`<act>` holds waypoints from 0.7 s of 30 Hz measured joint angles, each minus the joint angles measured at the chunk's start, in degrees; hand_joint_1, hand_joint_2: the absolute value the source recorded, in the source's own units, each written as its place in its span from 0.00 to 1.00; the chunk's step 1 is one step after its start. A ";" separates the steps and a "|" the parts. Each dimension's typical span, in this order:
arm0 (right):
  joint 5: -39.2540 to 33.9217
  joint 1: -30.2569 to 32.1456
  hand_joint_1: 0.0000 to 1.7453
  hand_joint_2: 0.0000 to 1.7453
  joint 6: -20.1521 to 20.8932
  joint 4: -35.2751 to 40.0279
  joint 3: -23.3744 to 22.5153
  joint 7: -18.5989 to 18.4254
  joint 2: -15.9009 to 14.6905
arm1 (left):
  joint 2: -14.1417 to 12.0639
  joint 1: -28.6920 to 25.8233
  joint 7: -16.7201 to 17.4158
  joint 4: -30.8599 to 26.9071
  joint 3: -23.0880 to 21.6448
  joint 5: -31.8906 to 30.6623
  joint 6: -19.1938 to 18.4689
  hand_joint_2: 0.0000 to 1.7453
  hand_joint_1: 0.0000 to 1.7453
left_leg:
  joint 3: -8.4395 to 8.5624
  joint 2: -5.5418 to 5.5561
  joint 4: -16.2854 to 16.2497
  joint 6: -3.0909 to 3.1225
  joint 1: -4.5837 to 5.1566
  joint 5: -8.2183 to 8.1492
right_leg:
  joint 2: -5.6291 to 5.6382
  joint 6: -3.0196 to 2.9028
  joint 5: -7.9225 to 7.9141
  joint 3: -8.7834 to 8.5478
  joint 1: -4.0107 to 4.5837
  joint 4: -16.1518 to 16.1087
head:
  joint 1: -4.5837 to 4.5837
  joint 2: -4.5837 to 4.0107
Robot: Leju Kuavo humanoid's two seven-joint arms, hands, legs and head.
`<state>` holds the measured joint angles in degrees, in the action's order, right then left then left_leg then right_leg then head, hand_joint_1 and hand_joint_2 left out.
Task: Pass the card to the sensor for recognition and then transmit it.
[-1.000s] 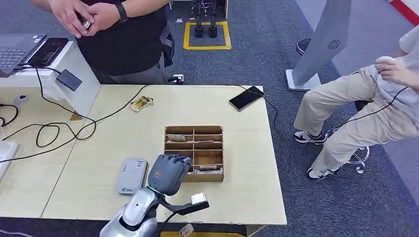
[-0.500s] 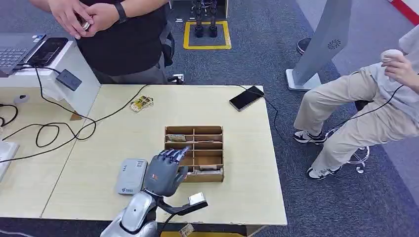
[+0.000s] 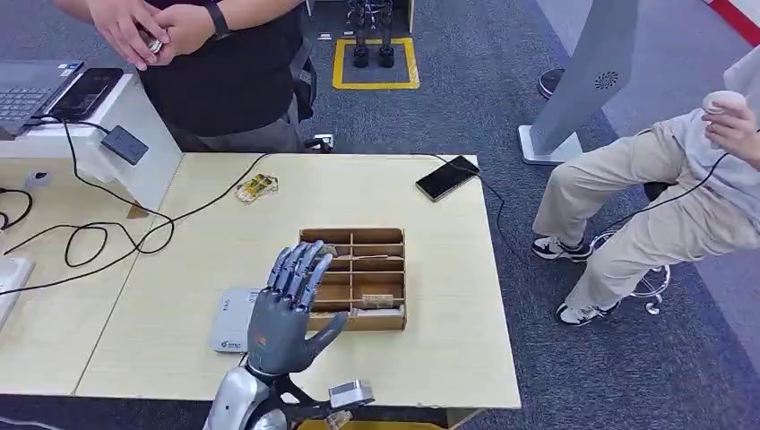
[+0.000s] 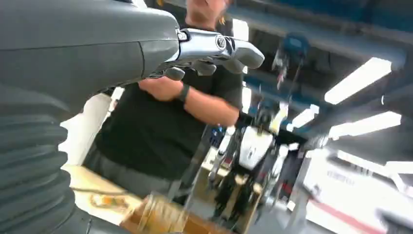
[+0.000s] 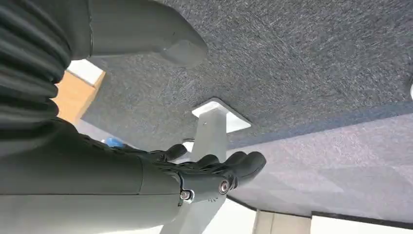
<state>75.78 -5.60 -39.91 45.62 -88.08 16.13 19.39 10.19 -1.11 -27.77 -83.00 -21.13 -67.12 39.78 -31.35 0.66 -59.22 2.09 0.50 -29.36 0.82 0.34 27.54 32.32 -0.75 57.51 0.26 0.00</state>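
Wooden card box (image 3: 367,269) just beyond raised, empty left hand (image 3: 289,309).

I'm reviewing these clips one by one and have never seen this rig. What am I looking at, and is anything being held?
A humanoid robot with two silver arms films itself. The head view looks down on a pale wooden table; its grey left hand, fingers spread and holding nothing, is raised above a brown wooden compartment box, which holds a few small items. Beside it lies a flat grey card sensor; a black phone lies at the far edge. The other two pictures come from wrist cameras. The right hand hangs over grey carpet, holding nothing. A person in a black shirt stands opposite.
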 joint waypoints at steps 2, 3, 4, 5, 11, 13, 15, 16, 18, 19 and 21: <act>-0.35 -0.09 0.00 1.00 0.00 -0.20 -0.02 -0.30 0.00 | 2.25 -1.30 -5.40 -2.28 4.76 4.59 0.11 1.00 0.00 | 0.04 -0.01 0.00 -0.01 -0.01 -0.01 | 0.01 0.00 0.00 0.00 0.01 0.00 | -0.24 0.00; -0.70 -0.09 0.00 1.00 0.00 -0.28 0.00 -0.65 0.00 | 2.66 -1.73 -6.19 -2.96 6.60 6.41 0.18 1.00 0.00 | 0.04 -0.02 0.00 -0.01 0.00 -0.01 | 0.02 0.00 0.00 0.00 0.01 0.00 | -0.06 0.00; -0.79 -0.09 0.00 1.00 0.00 -0.39 -0.02 -0.74 0.00 | 2.90 -2.07 -6.37 -3.43 7.93 7.93 0.17 1.00 0.00 | 0.03 -0.01 0.00 -0.01 -0.01 0.00 | 0.00 0.00 0.00 0.02 0.02 0.00 | -0.04 0.00; -0.79 -0.13 0.00 1.00 0.00 -0.46 0.00 -0.77 0.00 | 2.99 -2.32 -6.39 -3.80 8.91 8.81 0.17 1.00 0.00 | 0.03 0.00 0.00 -0.02 -0.02 0.00 | -0.02 0.00 0.00 0.02 0.02 0.00 | -0.05 0.00; -0.96 -0.29 0.00 1.00 0.00 -0.83 0.00 -0.50 0.00 | 3.47 -3.26 -9.04 -5.11 13.22 7.20 0.24 1.00 0.00 | 0.02 0.01 0.01 -0.04 -0.04 0.03 | -0.04 -0.01 -0.01 0.00 0.03 0.03 | -0.02 0.00; -0.96 -0.32 0.00 1.00 0.00 -1.03 0.00 -0.09 0.00 | 3.51 -3.46 -10.15 -5.35 14.22 5.96 0.24 1.00 0.00 | 0.02 0.02 0.01 -0.04 -0.03 0.03 | -0.04 -0.01 -0.01 0.00 0.02 0.02 | 0.00 0.00; -0.96 -0.37 0.00 1.00 0.00 -1.16 0.00 -0.04 0.00 | 3.62 -3.58 -10.52 -5.42 14.77 5.74 0.24 1.00 0.00 | 0.01 0.02 0.01 -0.03 -0.03 0.02 | -0.04 -0.01 -0.01 0.00 0.02 0.02 | -0.02 0.00; -0.90 -0.36 0.00 1.00 0.00 -1.22 0.00 0.09 0.00 | 3.67 -3.66 -10.70 -5.48 15.05 5.26 0.24 1.00 0.00 | 0.00 0.02 0.01 -0.03 -0.02 0.02 | -0.04 -0.01 -0.01 0.00 0.01 0.02 | -0.02 0.00; -0.20 -0.36 0.00 1.00 0.00 -1.22 0.00 0.90 0.00 | 3.67 -3.75 -11.48 -5.48 15.31 2.08 0.24 1.00 0.00 | 0.00 0.03 0.01 -0.02 -0.01 0.02 | -0.05 0.00 0.00 0.00 0.00 0.01 | 0.00 0.00; -0.17 -0.38 0.00 1.00 0.00 -1.22 0.00 1.31 0.00 | 3.62 -3.76 -11.62 -5.44 15.31 -0.19 0.24 1.00 0.00 | -0.01 0.05 0.01 -0.02 -0.01 0.02 | -0.06 0.00 0.00 0.00 0.00 0.01 | -0.02 0.00; -0.17 -0.40 0.00 1.00 0.00 -1.31 0.00 1.81 0.00 | 3.34 -3.75 -11.00 -4.61 15.27 -2.63 0.24 1.00 0.00 | -0.01 0.04 0.01 -0.02 0.00 0.01 | -0.07 0.00 0.00 0.00 0.00 0.00 | -0.02 0.00</act>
<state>75.60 -5.99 -39.91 44.30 -88.08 17.95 19.39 13.53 -4.85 -38.77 -87.60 -5.86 -69.75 40.02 -31.35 0.71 -59.21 2.07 0.50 -29.35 0.76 0.34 27.54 32.32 -0.76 57.52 0.24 0.00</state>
